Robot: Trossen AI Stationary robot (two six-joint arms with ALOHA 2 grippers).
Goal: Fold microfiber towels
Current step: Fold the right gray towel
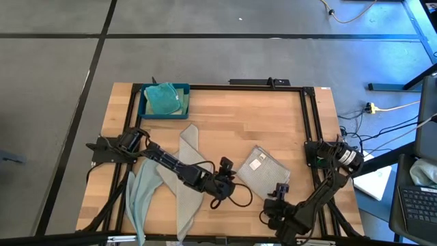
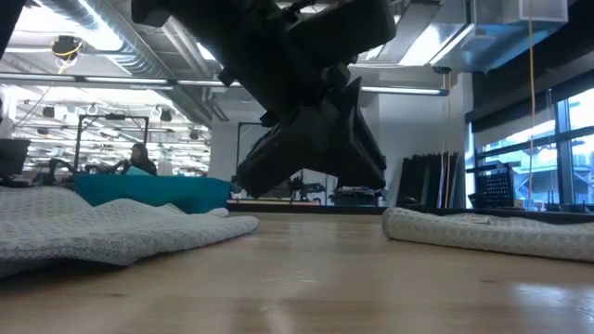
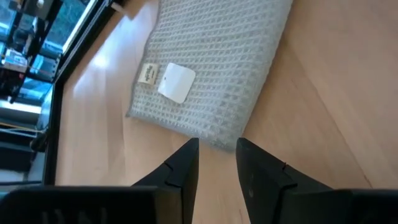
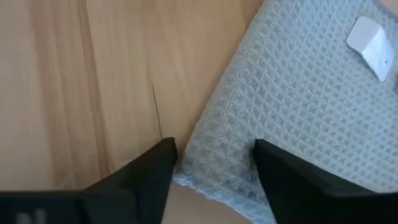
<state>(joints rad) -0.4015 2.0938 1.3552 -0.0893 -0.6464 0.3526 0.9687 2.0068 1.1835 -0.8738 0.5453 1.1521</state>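
A folded light grey towel (image 1: pixel 265 169) with a white label (image 3: pixel 176 82) lies flat on the wooden table, right of the middle. My left gripper (image 3: pixel 216 154) is open, its tips just short of the towel's left edge (image 3: pixel 211 138), with bare wood between the fingers. My right gripper (image 4: pixel 214 158) is open over the towel's near corner (image 4: pixel 211 180), one finger on either side of it. Two unfolded towels lie spread at the near left, one grey (image 1: pixel 188 181) and one pale blue-green (image 1: pixel 140 198). My right gripper comes at the folded towel's near corner (image 4: pixel 217 177) slanting down from the table's near side, with its fingers open astride that corner. I cannot tell whether a finger touches the cloth. My left gripper touches nothing.
A dark blue tray (image 1: pixel 145 109) at the far left holds a teal towel (image 1: pixel 162 98). A black frame rail (image 1: pixel 304 116) runs along the table's right side. Bare wood lies between the tray and the folded towel.
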